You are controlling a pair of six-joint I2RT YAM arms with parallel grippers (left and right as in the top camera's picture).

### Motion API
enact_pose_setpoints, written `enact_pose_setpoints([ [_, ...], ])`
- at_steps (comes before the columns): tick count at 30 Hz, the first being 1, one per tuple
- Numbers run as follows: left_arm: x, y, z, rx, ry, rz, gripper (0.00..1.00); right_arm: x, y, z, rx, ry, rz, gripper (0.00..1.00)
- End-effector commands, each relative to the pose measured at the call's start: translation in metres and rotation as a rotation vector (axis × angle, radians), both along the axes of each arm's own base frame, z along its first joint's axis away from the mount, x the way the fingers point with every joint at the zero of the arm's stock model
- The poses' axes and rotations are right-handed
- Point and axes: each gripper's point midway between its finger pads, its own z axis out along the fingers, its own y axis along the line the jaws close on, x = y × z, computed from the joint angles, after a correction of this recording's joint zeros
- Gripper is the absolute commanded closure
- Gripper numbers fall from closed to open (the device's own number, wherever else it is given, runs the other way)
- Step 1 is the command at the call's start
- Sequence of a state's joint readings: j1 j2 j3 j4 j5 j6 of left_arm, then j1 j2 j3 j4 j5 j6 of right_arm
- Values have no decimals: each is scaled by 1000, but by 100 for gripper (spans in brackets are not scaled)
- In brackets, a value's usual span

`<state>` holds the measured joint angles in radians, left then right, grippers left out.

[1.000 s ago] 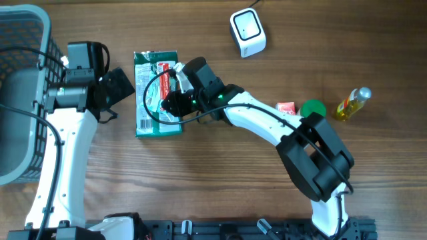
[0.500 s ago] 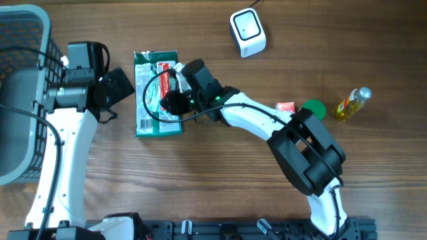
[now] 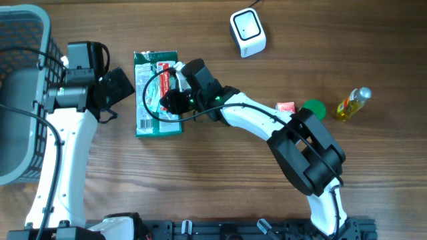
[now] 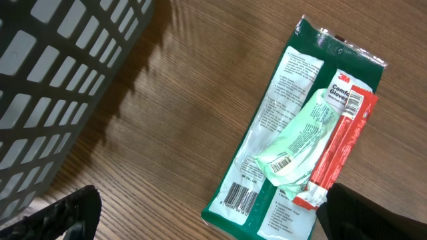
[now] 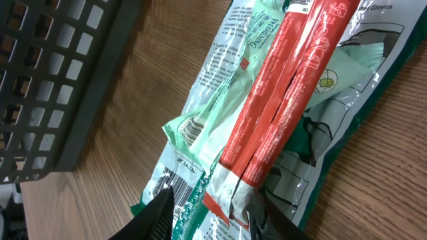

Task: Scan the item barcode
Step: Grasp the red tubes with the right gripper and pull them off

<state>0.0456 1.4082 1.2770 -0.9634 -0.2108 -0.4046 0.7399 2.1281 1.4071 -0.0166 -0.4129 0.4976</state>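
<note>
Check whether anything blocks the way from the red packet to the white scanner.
Nothing visible does. In the overhead view only bare table lies between the red packet and the white scanner. The right gripper straddles the packet's end.

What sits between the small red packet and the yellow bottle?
A round green object, next to the red packet; only the overhead view shows it.

tabletop (image 3: pixel 220 180): brown wood grain
left edge: grey basket (image 3: pixel 47 40)
middle-left: green glove packet (image 3: pixel 148 120), lying flat
top: little white scanner (image 3: pixel 247 32)
right: red box (image 3: pixel 286 107) touching green cap (image 3: pixel 312 107), yellow bottle (image 3: pixel 352 103) nearby
</note>
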Motion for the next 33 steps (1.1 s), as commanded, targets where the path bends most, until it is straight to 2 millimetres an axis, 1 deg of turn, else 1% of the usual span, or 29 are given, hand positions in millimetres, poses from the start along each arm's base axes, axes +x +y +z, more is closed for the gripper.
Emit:
enact_pose_setpoints([
  [1, 1, -2, 0, 2, 1, -12, 0, -1, -4, -19, -30, 21, -16, 63],
  [17, 1, -2, 0, 2, 1, -12, 0, 2, -7, -22, -45, 14, -35, 62],
  [19, 1, -2, 0, 2, 1, -12, 0, 2, -7, -26, -51, 19, -36, 61],
  [20, 1, -2, 0, 2, 1, -12, 0, 2, -7, -30, -54, 25, -39, 57],
  [23, 1, -2, 0, 2, 1, -12, 0, 1, -8, -38, -60, 49, -50, 57],
  [26, 1, -2, 0, 2, 1, -13, 0, 1, -8, -44, -61, 63, -56, 57],
  [30, 1, -2, 0, 2, 1, -12, 0, 2, -7, -44, -55, 70, -66, 59],
  [33, 1, -2, 0, 2, 1, -12, 0, 2, -7, -43, -53, 68, -66, 62],
])
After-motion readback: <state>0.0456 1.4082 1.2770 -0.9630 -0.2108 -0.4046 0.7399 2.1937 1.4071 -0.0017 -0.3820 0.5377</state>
